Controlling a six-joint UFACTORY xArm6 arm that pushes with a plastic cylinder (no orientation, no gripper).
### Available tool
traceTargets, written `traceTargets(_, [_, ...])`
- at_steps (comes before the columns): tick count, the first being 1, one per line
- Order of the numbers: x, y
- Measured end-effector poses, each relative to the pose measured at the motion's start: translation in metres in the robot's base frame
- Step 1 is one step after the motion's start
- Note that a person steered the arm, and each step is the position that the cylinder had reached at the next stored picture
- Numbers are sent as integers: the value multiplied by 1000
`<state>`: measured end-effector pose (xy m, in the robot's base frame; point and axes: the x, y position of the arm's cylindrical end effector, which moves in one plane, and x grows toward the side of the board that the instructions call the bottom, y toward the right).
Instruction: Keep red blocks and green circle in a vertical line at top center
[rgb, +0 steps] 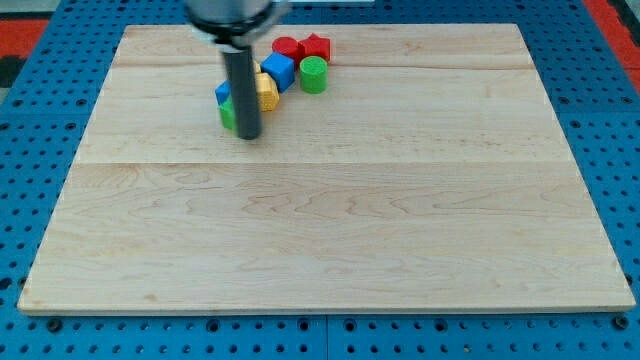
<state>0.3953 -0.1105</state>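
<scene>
Red blocks (301, 47) and the green cylinder (313, 74) cluster up-right of the end effector's tip (248, 136). It grips nothing; next it must likely go round and line them up.

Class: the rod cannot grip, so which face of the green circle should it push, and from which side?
Judging by its pose, push the green circle's near curved side, coming from the view's bottom, toward the red blocks. My tip sits left, beside the yellow block.

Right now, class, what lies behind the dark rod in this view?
Behind the rod, slivers of a blue block, a green block and a yellow block show. Their middles are covered, so their shapes are unclear. My tip rests beside them.
</scene>
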Motion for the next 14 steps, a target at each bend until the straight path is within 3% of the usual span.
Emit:
traceTargets(1, [0, -22])
traceTargets(4, [-6, 5])
traceTargets(5, [-17, 78])
traceTargets(7, [-137, 100])
traceTargets(9, [-149, 192])
traceTargets(10, [-202, 203])
traceTargets(11, [-203, 185])
traceTargets(12, [-201, 69])
traceTargets(13, [-203, 40])
traceTargets(14, [-198, 66])
